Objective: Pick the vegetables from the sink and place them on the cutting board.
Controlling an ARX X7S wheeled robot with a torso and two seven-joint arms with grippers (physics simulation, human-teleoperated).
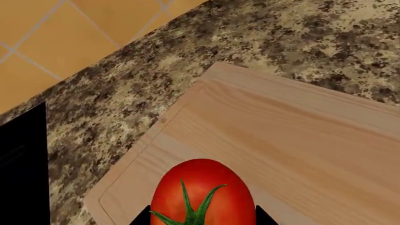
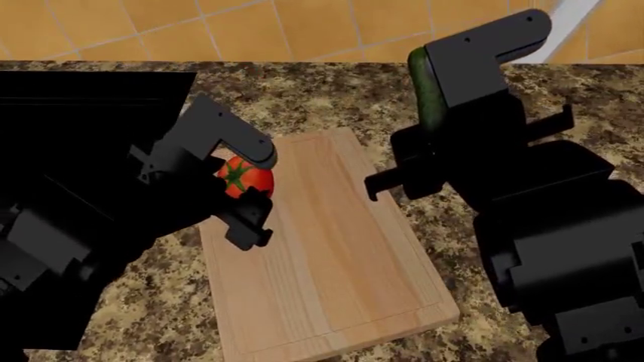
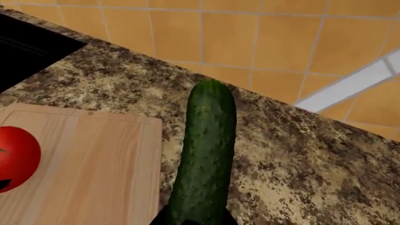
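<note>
My left gripper (image 2: 241, 185) is shut on the red tomato (image 2: 244, 178) with its green stem and holds it over the far left part of the tan cutting board (image 2: 332, 264). The tomato (image 1: 203, 194) is at the bottom centre of the left wrist view, with the board (image 1: 300, 140) under it. My right gripper (image 2: 427, 143) is shut on the dark green cucumber (image 2: 427, 87), which stands upright above the counter just right of the board's far corner. In the right wrist view the cucumber (image 3: 203, 154) sticks out from the jaws, beside the board (image 3: 93, 164) and the tomato (image 3: 16, 157). The black sink (image 2: 90, 113) lies left of the board.
A speckled brown granite counter (image 2: 342, 105) carries the board and surrounds the sink. An orange tiled wall (image 2: 302, 26) rises behind it, with a white strip (image 2: 563, 23) at the far right. My two black arms cover much of the counter on both sides.
</note>
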